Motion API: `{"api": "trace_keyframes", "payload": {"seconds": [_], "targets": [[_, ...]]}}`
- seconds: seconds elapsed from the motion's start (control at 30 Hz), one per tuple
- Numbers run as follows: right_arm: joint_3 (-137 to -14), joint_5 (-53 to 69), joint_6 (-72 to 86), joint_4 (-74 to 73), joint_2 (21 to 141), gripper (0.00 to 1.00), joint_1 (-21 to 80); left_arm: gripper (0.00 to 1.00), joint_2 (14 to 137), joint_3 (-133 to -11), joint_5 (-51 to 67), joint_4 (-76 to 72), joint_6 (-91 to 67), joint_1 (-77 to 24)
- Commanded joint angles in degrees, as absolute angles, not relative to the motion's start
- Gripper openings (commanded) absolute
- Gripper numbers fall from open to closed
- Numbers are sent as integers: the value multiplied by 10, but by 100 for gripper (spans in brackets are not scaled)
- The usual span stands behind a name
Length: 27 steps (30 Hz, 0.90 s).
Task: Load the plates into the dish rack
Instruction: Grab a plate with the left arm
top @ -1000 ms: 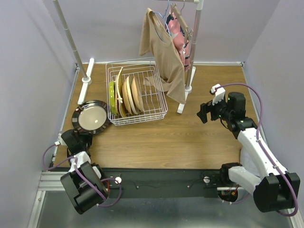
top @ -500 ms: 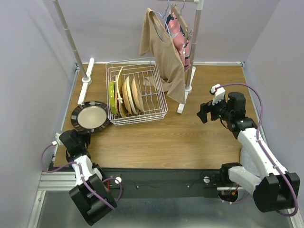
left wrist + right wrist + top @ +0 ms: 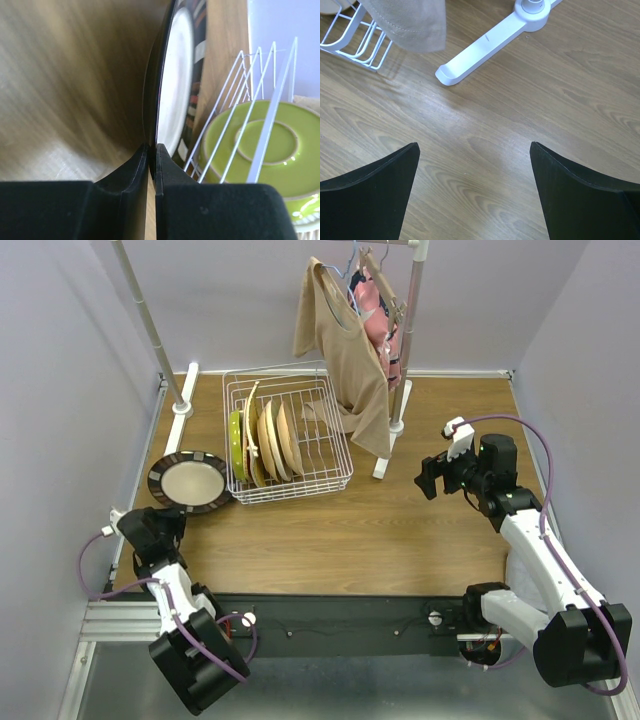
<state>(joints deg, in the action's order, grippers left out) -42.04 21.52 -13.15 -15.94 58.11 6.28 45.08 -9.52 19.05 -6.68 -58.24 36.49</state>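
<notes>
A dark-rimmed beige plate (image 3: 188,481) sits just left of the white wire dish rack (image 3: 335,455), its near rim pinched by my left gripper (image 3: 163,523). In the left wrist view the left gripper (image 3: 152,150) is shut on the edge of this plate (image 3: 175,75), which stands edge-on next to the rack wires (image 3: 235,110). A lime plate (image 3: 260,145) stands behind the wires. In the rack, the lime plate (image 3: 237,445) and several cream and beige plates (image 3: 270,440) stand upright. My right gripper (image 3: 428,478) is open and empty over bare wood (image 3: 474,145).
A white clothes-rail stand (image 3: 410,330) with a hanging beige top (image 3: 345,350) and a pink garment stands right of the rack. Its foot (image 3: 490,40) lies ahead of the right gripper. A second stand foot (image 3: 183,405) is at the back left. Walls close in on both sides.
My left arm has swung to the left and the held plate has shifted slightly up and left. The right arm has not moved.
</notes>
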Motion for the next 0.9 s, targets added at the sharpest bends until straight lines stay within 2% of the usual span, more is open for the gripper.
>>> {"api": "trace_keyframes", "payload": {"seconds": [0.0,0.87], "targets": [[-414,225,-136,-156,577,100,62,0,448,-141,223,-94,-547,378],[-415,287,-149,-171,578,100,62,0,526,-188,339,-91,-517,462]]}}
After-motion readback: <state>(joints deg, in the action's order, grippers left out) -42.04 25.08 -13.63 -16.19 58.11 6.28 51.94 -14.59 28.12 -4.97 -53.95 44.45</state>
